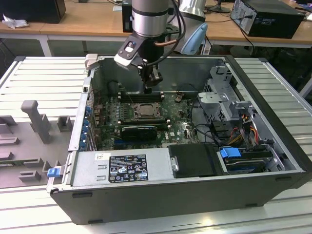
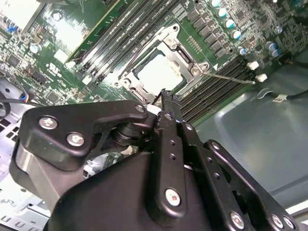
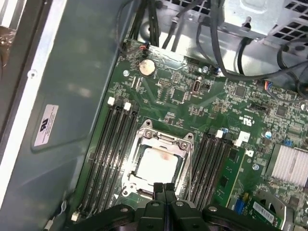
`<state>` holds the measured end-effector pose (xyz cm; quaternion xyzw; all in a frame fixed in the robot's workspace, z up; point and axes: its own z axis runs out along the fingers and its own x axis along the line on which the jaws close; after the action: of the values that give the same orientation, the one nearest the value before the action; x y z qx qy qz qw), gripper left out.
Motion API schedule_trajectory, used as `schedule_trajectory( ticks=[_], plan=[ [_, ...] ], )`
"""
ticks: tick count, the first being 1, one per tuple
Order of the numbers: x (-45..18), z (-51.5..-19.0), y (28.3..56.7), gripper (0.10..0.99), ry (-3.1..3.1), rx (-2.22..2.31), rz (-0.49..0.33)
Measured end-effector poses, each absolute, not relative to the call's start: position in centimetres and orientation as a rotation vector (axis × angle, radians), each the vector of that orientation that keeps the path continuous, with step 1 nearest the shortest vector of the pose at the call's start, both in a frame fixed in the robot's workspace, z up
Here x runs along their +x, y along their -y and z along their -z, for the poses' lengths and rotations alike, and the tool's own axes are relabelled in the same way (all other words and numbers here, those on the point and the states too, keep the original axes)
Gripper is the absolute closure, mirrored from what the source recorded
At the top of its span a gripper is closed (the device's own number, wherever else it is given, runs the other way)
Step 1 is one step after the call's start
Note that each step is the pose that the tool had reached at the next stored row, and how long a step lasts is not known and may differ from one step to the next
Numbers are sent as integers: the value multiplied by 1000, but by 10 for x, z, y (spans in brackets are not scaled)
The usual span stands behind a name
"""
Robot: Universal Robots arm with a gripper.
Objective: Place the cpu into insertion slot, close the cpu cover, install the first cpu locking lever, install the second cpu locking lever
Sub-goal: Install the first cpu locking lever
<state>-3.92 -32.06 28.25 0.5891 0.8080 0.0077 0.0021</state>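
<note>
End effector [image 3: 163, 186], closed tight and empty, hangs at the edge of the cpu cover [image 3: 163, 140].

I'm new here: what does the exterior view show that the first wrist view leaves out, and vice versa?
The exterior view takes in the whole open computer case, the robot arm over it, the grey slatted table and wooden desks behind. The first wrist view brings out a coin battery, a white sticker on the case wall and a finned silver heatsink. Both show the green circuit board, the metal-framed socket and the gripper close to it.
</note>
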Motion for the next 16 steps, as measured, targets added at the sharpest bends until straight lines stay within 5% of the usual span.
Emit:
schedule_trajectory(
  ticks=[16],
  plan=[
    [-39,-283,321,980,-2625,1719,-24]
  ],
)
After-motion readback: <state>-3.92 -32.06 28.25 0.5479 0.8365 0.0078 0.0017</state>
